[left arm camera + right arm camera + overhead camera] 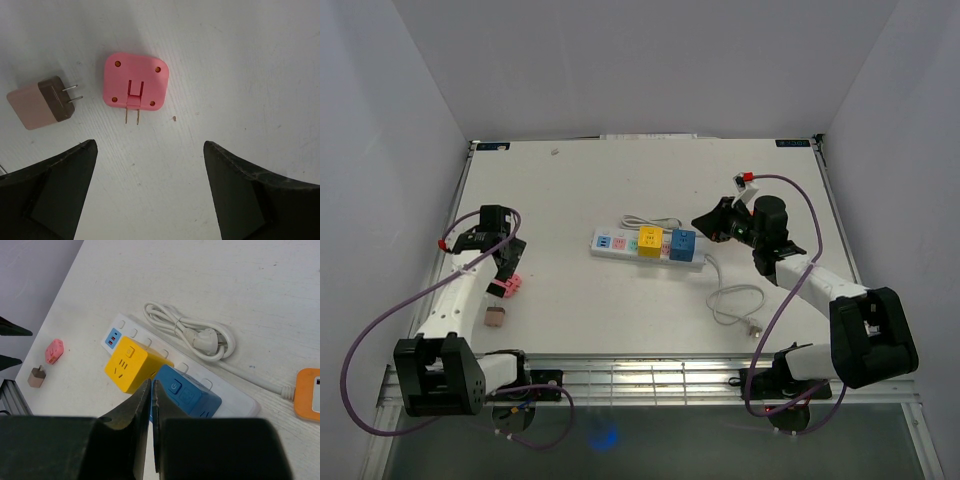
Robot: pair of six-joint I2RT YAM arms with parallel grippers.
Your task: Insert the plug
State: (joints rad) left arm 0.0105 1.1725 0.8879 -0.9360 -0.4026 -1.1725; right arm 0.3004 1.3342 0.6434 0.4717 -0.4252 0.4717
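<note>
The left tool [149, 146] hangs spread wide over the pink plug [136, 81], which lies flat at the desk's [620, 180] left side beside a tan plug [41, 101]. The right tool [151, 390], pressed together and empty, hovers above the blue cube [192, 395] on the central power strip [620, 243].

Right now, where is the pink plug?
In the top view the pink plug lies on the left side of the table, just below the open left gripper. The small brown plug sits beside it, not touching, nearer the arm bases.
</note>
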